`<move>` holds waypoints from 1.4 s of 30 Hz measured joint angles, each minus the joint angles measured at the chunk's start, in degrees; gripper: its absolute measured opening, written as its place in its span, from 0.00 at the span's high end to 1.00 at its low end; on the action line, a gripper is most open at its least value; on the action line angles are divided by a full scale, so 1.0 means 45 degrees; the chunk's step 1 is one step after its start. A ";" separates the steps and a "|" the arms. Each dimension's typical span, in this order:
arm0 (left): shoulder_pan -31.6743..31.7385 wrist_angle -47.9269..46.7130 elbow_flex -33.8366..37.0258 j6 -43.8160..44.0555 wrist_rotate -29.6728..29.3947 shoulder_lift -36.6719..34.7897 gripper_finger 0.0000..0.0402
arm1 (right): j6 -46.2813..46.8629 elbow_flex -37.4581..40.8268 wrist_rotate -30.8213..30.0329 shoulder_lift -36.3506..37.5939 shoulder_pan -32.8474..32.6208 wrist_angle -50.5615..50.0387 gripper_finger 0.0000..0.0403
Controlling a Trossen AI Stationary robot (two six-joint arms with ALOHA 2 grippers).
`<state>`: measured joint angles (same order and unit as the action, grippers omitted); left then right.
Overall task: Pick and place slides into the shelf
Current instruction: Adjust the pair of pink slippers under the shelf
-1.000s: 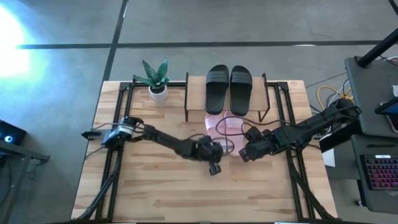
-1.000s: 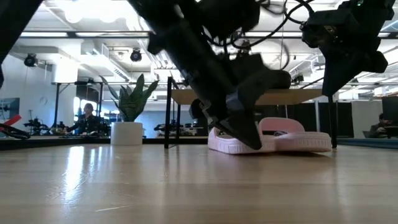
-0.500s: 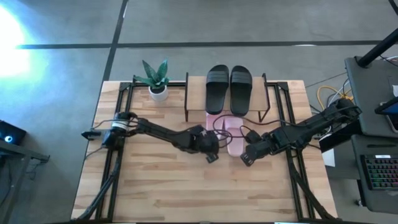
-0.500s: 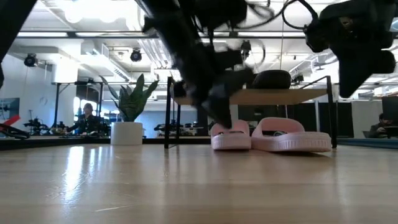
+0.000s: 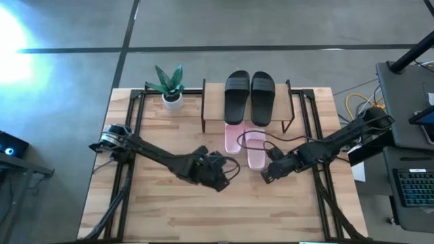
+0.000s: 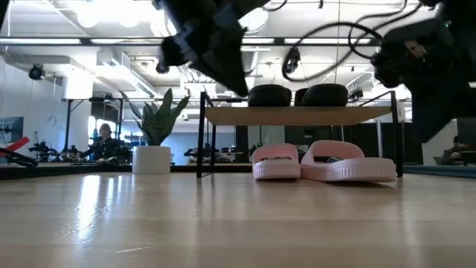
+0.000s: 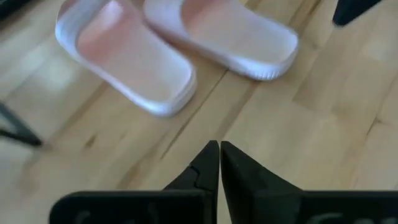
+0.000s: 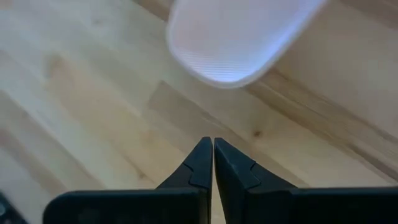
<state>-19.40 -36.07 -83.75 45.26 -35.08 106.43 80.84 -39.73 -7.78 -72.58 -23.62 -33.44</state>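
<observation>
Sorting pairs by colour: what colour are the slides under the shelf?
Pale pink slides, clearest in the low view, beneath the shelf.

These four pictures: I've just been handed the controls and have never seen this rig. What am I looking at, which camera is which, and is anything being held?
Two dark robot arms work at a wooden table. The overhead picture looks straight down; the level one looks across the tabletop into the room; the other two come from cameras on each arm's wrist.

On the table stands a small shelf with a black pair of slides on its top board. A pale pink pair lies on the tabletop, partly under the shelf, side by side. A potted plant stands beside the shelf.

The left gripper hangs near the table's middle, short of the pink slides. The right gripper hangs by the heel of the right-hand pink slide. Both have their jaws shut and hold nothing.
</observation>
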 joint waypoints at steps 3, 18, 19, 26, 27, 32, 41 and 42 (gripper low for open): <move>-0.0309 -0.0700 0.0132 0.1062 0.0011 -0.0009 1.00 | 0.0102 0.0670 -0.0003 0.0005 0.0000 0.1051 0.98; -0.0849 -0.0890 0.0556 0.2551 0.0053 0.0036 1.00 | 0.1076 0.2987 -0.0672 -0.0043 0.0297 0.4595 0.98; -0.0849 -0.0890 0.0576 0.2543 0.0052 0.0044 1.00 | 0.1063 0.3053 -0.0598 -0.0141 0.0363 0.4627 0.98; -0.0849 -0.0885 0.0618 0.2538 0.0063 0.0049 1.00 | 0.0912 0.3089 -0.0171 -0.1567 0.0584 0.6233 0.98; -0.0849 -0.0867 0.0618 0.2536 0.0064 0.0049 1.00 | 0.0895 0.2965 -0.0180 -0.1803 0.0617 0.6484 0.98; -0.0849 -0.0880 0.0675 0.2538 0.0253 0.0054 1.00 | 0.0377 0.2364 -0.0547 -0.2498 0.0772 0.6543 0.98; -0.0854 -0.0871 0.0715 0.2533 0.0416 0.0054 1.00 | -0.0945 0.1623 -0.4385 -0.2832 0.1654 0.4911 0.98; -0.0850 -0.0871 0.0720 0.2533 0.0416 0.0054 1.00 | -0.1181 0.1623 -0.4553 -0.2832 0.1874 0.4880 0.98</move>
<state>-23.23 -39.99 -80.51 56.66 -33.21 106.67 75.52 -32.42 -28.27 -85.32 -15.18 -11.48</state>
